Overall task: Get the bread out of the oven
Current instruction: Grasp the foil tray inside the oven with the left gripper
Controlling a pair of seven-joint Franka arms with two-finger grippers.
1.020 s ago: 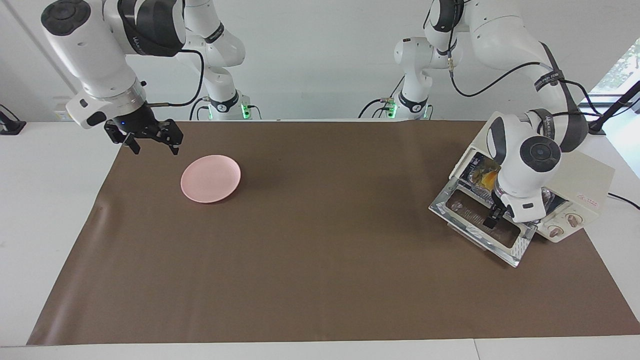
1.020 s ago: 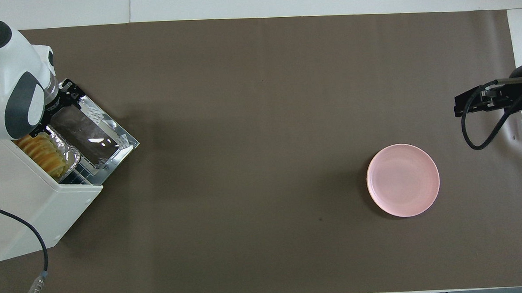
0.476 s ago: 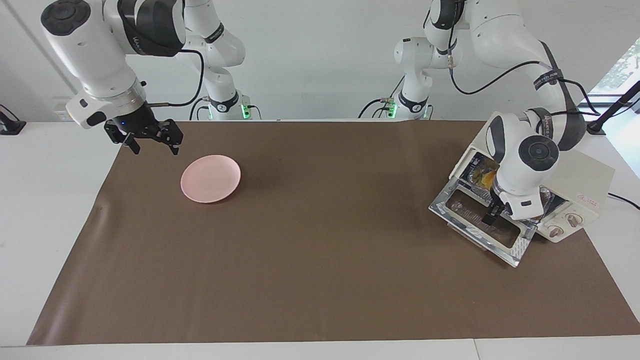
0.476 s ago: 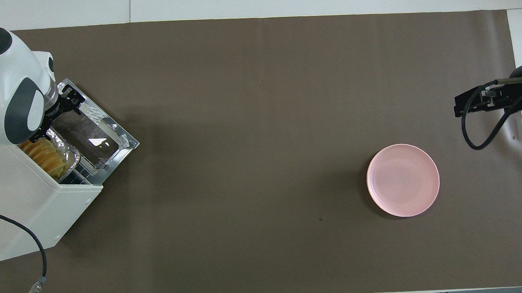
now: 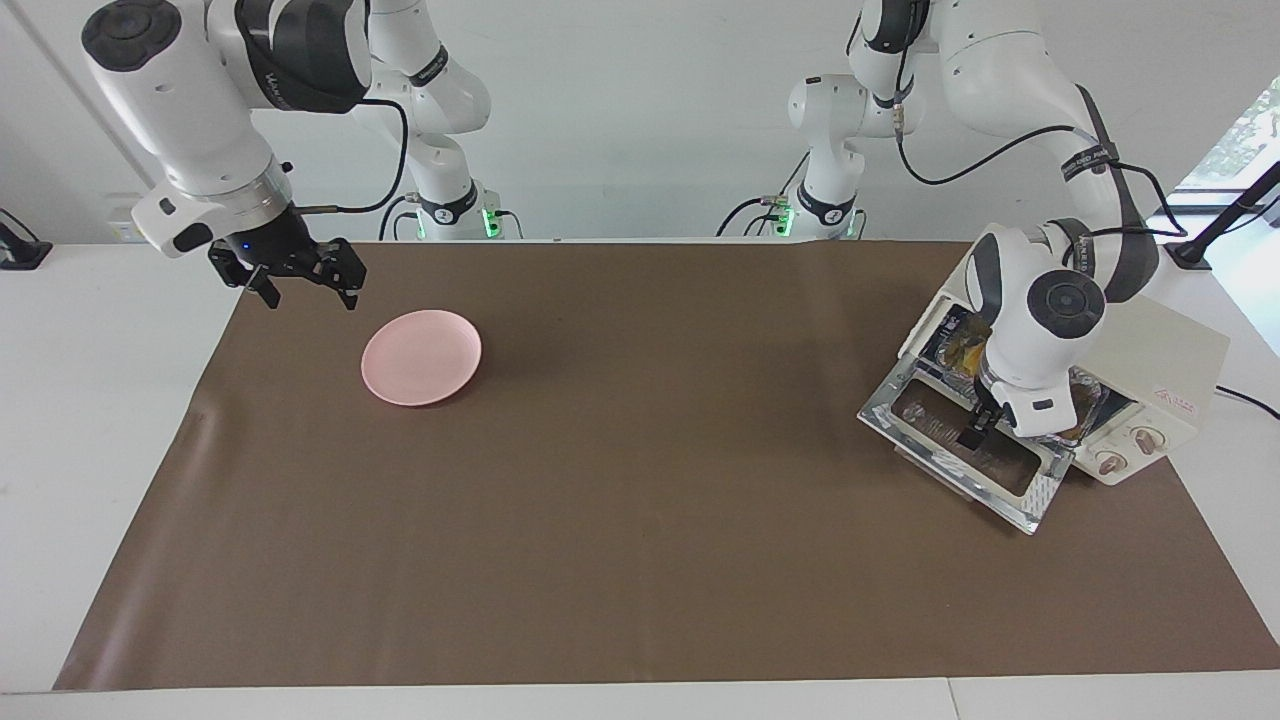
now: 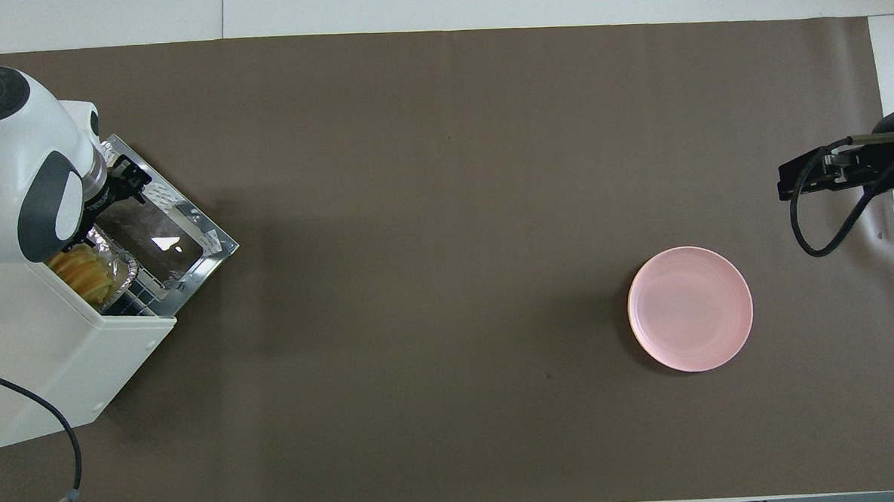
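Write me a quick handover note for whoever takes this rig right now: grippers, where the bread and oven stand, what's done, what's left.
Left gripper: open, empty, over the lowered glass door of the cream-white toaster oven.
Right gripper: open, empty, waiting above the brown mat near the round pink plate.
Golden ridged bread loaf: in its crinkled foil tray on the oven rack, at the left arm's end of the table.
Done: door open.
Left: grasp the bread and lift it out; the plate is bare.
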